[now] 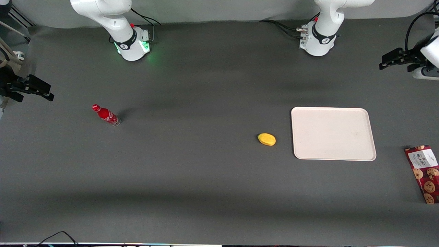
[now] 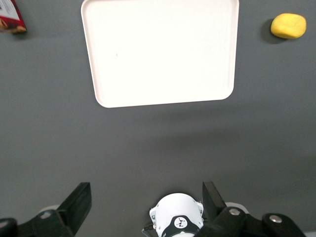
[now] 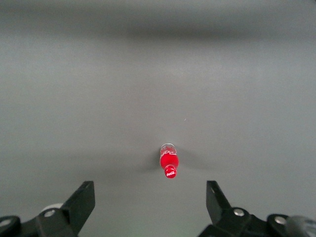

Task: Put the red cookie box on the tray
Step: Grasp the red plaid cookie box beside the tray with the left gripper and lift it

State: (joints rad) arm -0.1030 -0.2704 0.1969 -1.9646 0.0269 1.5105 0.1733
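Note:
The red cookie box (image 1: 423, 173) lies flat on the dark table at the working arm's end, nearer the front camera than the tray; one corner of it shows in the left wrist view (image 2: 10, 17). The cream-white tray (image 1: 332, 133) lies flat and bare, and it also shows in the left wrist view (image 2: 158, 49). My left gripper (image 1: 394, 60) hangs high above the table at the working arm's end, farther from the front camera than the tray and the box, touching neither. In the left wrist view the gripper (image 2: 146, 202) is open and empty, jaws wide apart.
A yellow fruit-like object (image 1: 267, 139) lies beside the tray toward the parked arm's end, also seen in the left wrist view (image 2: 288, 25). A small red soda bottle (image 1: 105, 115) stands toward the parked arm's end. The working arm's base (image 1: 317, 39) stands farther from the front camera than the tray.

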